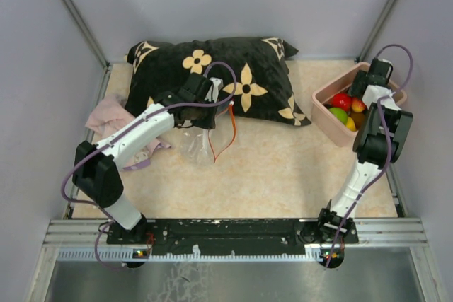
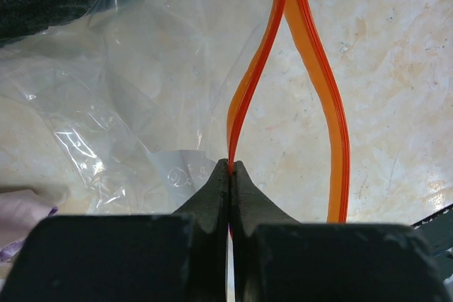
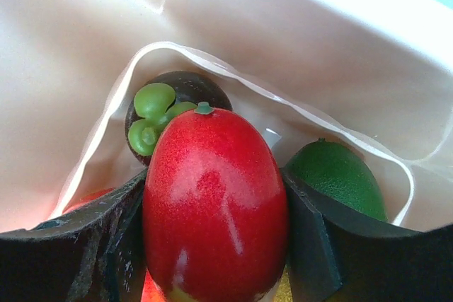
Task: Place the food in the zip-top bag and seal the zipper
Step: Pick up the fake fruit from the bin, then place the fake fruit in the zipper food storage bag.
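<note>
Grips the red fruit [image 3: 212,167] between the pads of the right gripper [image 3: 216,206], one on each flank, low in the pink bin [image 3: 71,33], with a dark fruit [image 3: 190,84] just behind and a green fruit [image 3: 338,175] beside. Risks squirting it out: glossy, rounded. Pinches one lip of the zipper [image 2: 313,54] in the left gripper [image 2: 231,175], fingers pressed together, with the other lip bowed apart and the zip-top bag [image 2: 141,68] slack beyond. Risks collapsing that open mouth if tugged or let slip.
</note>
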`<state>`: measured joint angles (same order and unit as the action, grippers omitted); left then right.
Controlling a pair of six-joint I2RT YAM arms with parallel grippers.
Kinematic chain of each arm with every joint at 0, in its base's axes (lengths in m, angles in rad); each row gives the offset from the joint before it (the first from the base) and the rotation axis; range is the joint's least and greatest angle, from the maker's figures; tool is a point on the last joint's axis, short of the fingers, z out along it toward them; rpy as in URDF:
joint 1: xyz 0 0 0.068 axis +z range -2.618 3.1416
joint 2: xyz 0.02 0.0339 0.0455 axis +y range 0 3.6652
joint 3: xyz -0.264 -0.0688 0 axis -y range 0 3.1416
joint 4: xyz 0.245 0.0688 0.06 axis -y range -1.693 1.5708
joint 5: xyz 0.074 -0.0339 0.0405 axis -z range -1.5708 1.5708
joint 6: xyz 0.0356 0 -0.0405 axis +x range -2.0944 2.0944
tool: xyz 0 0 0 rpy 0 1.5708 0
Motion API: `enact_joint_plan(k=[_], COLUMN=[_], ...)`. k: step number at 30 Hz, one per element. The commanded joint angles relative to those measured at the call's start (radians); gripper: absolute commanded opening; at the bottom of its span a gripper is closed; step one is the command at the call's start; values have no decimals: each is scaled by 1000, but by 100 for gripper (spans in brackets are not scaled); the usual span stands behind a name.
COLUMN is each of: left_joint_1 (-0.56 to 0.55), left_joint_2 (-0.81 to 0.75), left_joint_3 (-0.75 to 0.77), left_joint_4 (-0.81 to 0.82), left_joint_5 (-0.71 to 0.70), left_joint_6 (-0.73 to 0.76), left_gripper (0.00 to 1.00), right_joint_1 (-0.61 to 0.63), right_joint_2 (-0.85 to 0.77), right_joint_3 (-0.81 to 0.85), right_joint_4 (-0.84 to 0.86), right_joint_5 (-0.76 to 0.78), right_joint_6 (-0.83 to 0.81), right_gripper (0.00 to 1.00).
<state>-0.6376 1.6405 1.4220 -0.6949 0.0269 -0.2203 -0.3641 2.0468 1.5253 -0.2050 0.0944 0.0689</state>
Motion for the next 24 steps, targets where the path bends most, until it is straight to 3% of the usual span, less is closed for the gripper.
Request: enact_joint_plan(k=[1, 11, 24], left_joint_1=[4, 4, 6], left_joint_2=[7, -9, -22], left_joint_3=[-5, -12, -19], left_joint_4=[7, 7, 9], left_joint_5=[17, 30, 66], left_joint_6=[6, 0, -12], left_gripper=[0, 0, 0], right_joint_1=[-11, -9, 42], right_joint_2=[-105, -206, -496], right_joint_3=[-10, -73, -218], right_joint_4=[31, 34, 82], right_joint_5=[-12, -48, -115], right_joint_6=[-15, 21, 95], right_gripper=[46, 35, 33])
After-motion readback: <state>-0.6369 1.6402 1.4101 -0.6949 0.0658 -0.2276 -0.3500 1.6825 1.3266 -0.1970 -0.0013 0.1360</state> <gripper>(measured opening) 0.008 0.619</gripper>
